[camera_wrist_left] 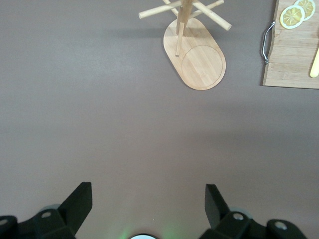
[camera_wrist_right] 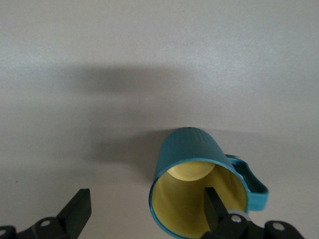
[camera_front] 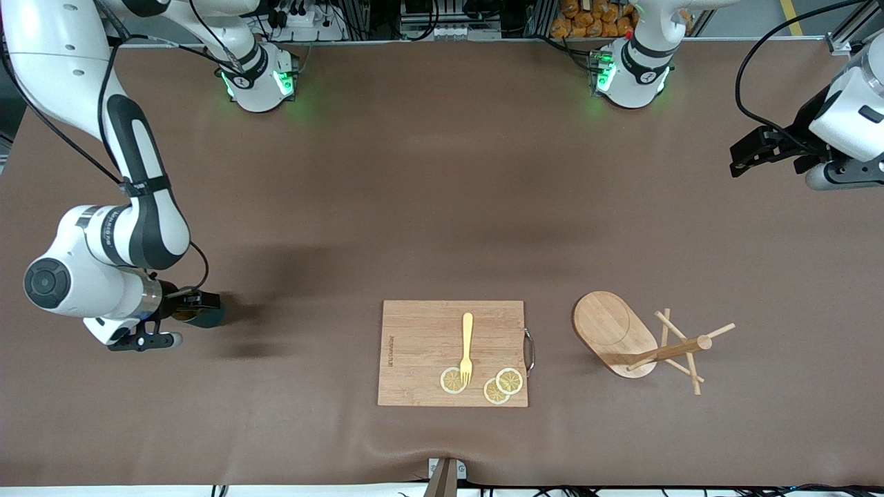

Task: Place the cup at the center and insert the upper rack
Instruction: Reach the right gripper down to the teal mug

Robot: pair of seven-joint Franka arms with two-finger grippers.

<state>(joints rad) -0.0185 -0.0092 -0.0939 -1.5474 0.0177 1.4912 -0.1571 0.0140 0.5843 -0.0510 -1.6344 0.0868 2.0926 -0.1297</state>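
A: At right arm's end of surface: cup, teal, ribbed, yellow inside, side handle. Right pincer released, one finger inside rim, one outside.
B: Advice: clamp wall squarely, avoid handle, lift straight, carry toward centre.
A: Left pincer released, waiting up high. Upper rack near cutting board, toward left arm's end.

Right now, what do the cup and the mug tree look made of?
Cup: looks like glazed ceramic or enamelled metal, teal ribbed outside, glossy pale-yellow inside; can't tell which. Mug tree: light wood, probably bamboo, with visible grain strips on the oval base and a matte finish.
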